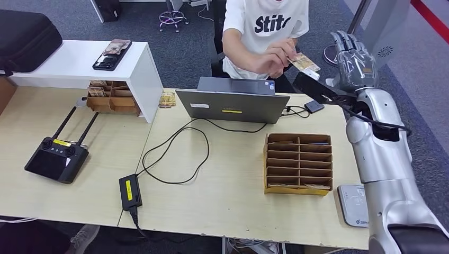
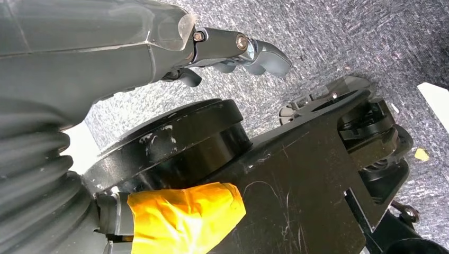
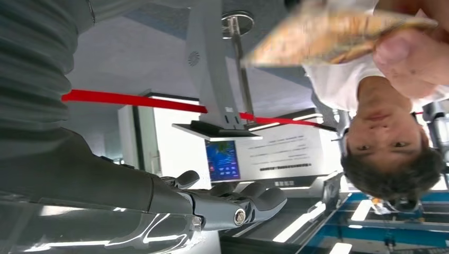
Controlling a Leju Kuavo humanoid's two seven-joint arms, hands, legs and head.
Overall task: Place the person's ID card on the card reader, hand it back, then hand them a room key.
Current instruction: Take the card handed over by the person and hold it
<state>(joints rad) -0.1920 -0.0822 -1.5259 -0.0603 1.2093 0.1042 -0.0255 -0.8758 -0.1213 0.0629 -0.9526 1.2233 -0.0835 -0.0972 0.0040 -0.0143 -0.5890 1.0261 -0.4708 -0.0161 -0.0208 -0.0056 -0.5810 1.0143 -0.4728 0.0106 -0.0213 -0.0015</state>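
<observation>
Reaching right hand (image 1: 353,59) empty, person's hand (image 1: 275,58) holding ID card (image 1: 304,63)

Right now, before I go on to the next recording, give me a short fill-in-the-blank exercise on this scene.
1. The ID card is held by the ____, not by the robot.
2. The right hand is raised near the card and holds ____.
3. The card reader lies on the table beside the robot's ____ arm.
4. The laptop stands ____.

Missing words: person; nothing; right; open

1 laptop (image 1: 233,103), 1 ID card (image 1: 304,63), 2 wooden organizers (image 1: 299,164) (image 1: 112,97), 1 card reader (image 1: 353,204).
</observation>
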